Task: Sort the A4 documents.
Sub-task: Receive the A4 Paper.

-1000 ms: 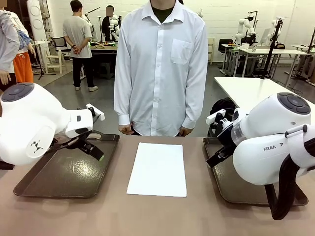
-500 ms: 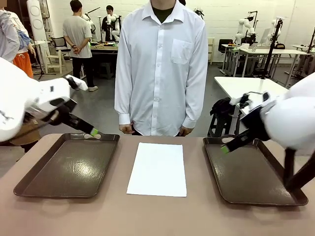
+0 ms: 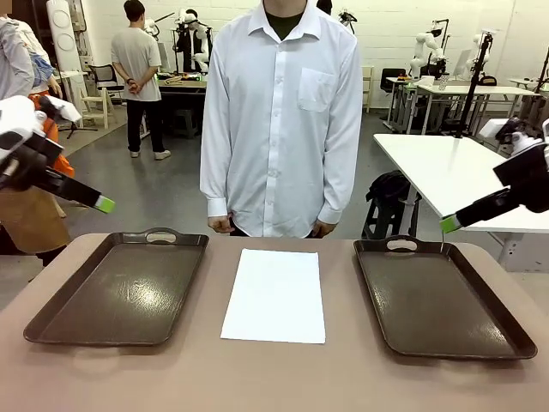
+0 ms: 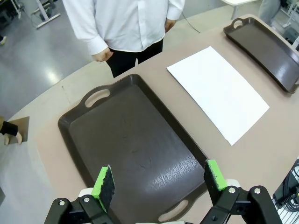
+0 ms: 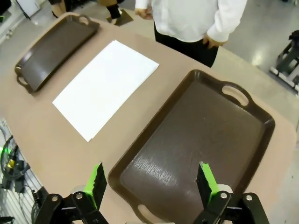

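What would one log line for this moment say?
paper: flat on table, middle; left hand: open, high, facing left tray; right hand: open, high, facing right tray

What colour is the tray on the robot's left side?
Dark brown; the left tray shows best in the left wrist view.

The paper [image 3: 274,296] lies flat on the counter [image 3: 274,378] between the left tray [image 3: 116,296] and the right tray [image 3: 442,300], touching neither; possibly more than one sheet, hard to tell. A person [image 3: 281,120] stands behind the counter's far edge.
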### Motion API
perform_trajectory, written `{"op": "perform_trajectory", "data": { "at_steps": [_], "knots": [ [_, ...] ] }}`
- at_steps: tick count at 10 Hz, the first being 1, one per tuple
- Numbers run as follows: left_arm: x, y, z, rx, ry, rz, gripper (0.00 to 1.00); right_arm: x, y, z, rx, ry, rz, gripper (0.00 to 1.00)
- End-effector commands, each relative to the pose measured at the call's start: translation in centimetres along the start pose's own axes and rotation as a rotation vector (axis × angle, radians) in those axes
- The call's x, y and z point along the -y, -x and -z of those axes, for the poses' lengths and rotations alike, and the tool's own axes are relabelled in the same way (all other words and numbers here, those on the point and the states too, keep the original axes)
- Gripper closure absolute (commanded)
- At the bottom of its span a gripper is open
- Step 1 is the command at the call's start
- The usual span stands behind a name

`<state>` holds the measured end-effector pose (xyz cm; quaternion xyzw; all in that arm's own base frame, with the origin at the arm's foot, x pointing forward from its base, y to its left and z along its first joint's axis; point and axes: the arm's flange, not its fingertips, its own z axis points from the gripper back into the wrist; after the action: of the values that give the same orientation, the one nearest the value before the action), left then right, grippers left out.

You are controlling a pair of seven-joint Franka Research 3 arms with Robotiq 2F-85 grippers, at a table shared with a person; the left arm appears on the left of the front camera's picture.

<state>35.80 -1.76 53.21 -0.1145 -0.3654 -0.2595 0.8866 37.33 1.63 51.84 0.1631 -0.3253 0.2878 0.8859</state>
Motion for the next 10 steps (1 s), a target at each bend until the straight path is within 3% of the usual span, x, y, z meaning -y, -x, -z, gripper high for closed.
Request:
{"op": "perform_trajectory", "data": {
  "at_steps": [1,4,7,10],
  "knots": [
    [1.9,4.4,-1.6,0.008,0.021,0.028,0.00,0.7,-0.1,-0.1,0.006,-0.081,-0.022,0.00],
    [2.0,4.3,-2.6,0.062,0.135,0.060,0.00,1.7,-0.1,-1.3,0.090,-0.155,0.016,0.00],
    [2.9,3.6,-1.9,0.059,0.170,0.059,0.00,2.8,0.7,-1.3,0.131,-0.199,0.034,0.00],
    [3.1,3.7,-2.2,0.065,0.180,0.062,0.00,2.4,1.0,-1.0,0.104,-0.182,-0.002,0.00]
  ]
}}
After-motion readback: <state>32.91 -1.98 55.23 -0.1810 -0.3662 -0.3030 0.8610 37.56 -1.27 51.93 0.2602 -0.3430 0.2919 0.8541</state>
